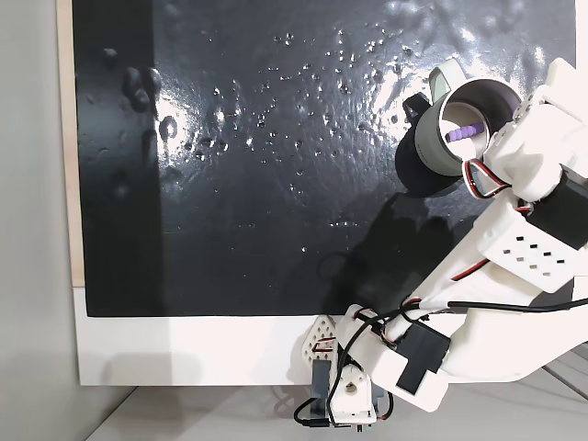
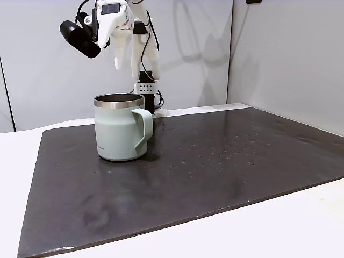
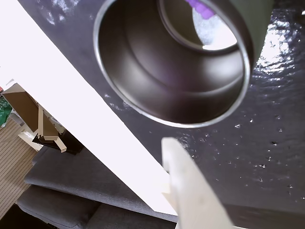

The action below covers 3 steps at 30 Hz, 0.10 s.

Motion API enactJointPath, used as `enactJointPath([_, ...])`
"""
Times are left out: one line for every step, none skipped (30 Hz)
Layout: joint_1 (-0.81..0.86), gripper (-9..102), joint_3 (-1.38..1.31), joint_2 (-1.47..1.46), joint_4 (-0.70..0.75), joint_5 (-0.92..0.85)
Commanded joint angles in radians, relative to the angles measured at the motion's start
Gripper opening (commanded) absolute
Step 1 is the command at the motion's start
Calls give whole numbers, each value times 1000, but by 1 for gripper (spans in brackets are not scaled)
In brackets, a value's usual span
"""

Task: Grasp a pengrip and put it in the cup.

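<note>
Wrist view cuts off pengrip inside cup; pincer state unclear.

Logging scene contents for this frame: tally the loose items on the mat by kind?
Cup: 1, pale grey-green, upright on the black mat.
Pengrip: 1, light purple, lying inside the cup.
Total: 2 items.

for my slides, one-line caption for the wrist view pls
Wrist camera looks down into the steel-lined cup, where the purple pengrip lies at the bottom; one white finger in the foreground.
</note>
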Motion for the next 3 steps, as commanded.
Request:
enactJointPath([5, 36, -95, 17, 3, 6])
enactJointPath([3, 36, -97, 18, 3, 6])
enactJointPath([3, 36, -97, 18, 3, 6])
